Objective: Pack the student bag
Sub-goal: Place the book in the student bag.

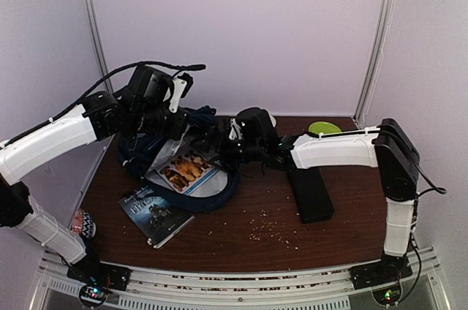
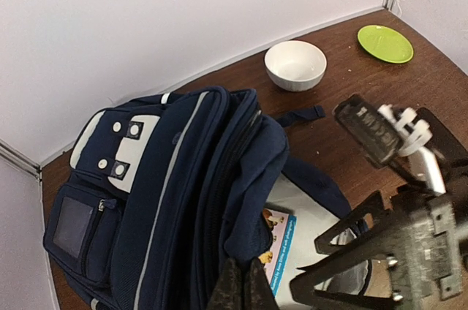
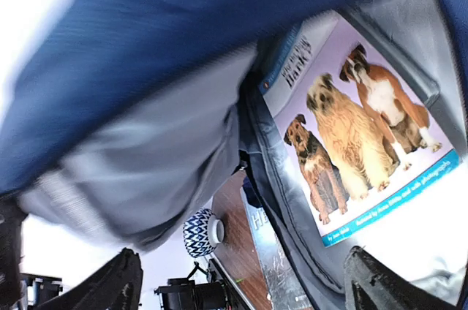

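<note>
Student bag (image 2: 161, 200): a navy backpack lying left of centre on the table (image 1: 241, 244). Its main compartment gapes toward the right arm, and the white buckle patch and front pockets are on the far side.
Inside it: a dog book (image 3: 365, 127), three dogs on its cover, lies flat on the pale lining.
Left gripper (image 2: 245, 292): clenched on the upper edge of the bag's mouth, holding that flap up.
Right gripper (image 3: 243, 266): fingers spread wide with nothing between them, at the mouth just above the dog book.
How it handles: we judge the bag soft and floppy, and light for its bulk. The cloth sags wherever it is not held, so the mouth would likely fall shut if the left pinch let go. It looks neither slippery nor fragile.
Where to hold: we would take the stitched zip edge of the mouth, as the left fingers do, or a strap. A plain fabric panel would only bunch up.
Outside the bag: a dark book (image 1: 153, 211) lies just beside the bag's near edge. A black case (image 1: 311, 193) sits below the right forearm.
Further out: a white bowl (image 2: 295, 65) and a green plate (image 2: 385, 43) sit near the back wall, only the plate well apart from the bag.
Near edge: crumbs (image 1: 274, 229) are scattered on the wood.
</note>
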You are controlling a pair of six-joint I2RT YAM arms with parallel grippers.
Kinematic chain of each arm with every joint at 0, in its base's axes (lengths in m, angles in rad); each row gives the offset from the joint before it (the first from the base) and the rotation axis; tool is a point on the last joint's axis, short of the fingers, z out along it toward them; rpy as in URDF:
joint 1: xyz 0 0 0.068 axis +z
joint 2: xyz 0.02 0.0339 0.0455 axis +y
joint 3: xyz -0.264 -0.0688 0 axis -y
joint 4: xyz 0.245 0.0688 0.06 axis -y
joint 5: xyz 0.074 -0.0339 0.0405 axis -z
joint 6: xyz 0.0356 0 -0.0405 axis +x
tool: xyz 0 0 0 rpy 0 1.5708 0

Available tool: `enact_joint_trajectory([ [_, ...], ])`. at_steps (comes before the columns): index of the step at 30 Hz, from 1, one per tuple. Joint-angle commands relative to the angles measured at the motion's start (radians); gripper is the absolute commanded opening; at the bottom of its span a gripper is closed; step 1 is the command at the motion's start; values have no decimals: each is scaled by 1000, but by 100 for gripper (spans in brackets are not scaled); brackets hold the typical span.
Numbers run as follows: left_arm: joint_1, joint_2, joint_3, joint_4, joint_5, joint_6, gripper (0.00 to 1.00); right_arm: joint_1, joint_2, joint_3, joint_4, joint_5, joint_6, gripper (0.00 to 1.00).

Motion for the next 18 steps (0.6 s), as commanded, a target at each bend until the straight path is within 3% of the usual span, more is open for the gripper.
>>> enact_joint_trajectory([
  [1, -7, 6, 34, 115, -18, -12, 0, -5, -103, -98, -34, 67, -72, 93],
  [10, -5, 195, 43, 126, 30, -35, 0, -23, -458, -532, 168, 215, -141, 92],
  [11, -5, 221, 55, 111, 42, -42, 8, -24, -505, -578, 139, 252, -162, 92],
  [14, -8, 205, 27, 96, 70, -102, 60, -24, -624, -639, 32, 313, -226, 92],
  [16, -10, 139, -43, 95, 52, -187, 85, -22, -691, -664, -32, 330, -268, 92],
  [18, -14, 55, -121, 69, 29, -280, 94, -15, -731, -687, -68, 337, -302, 92],
])
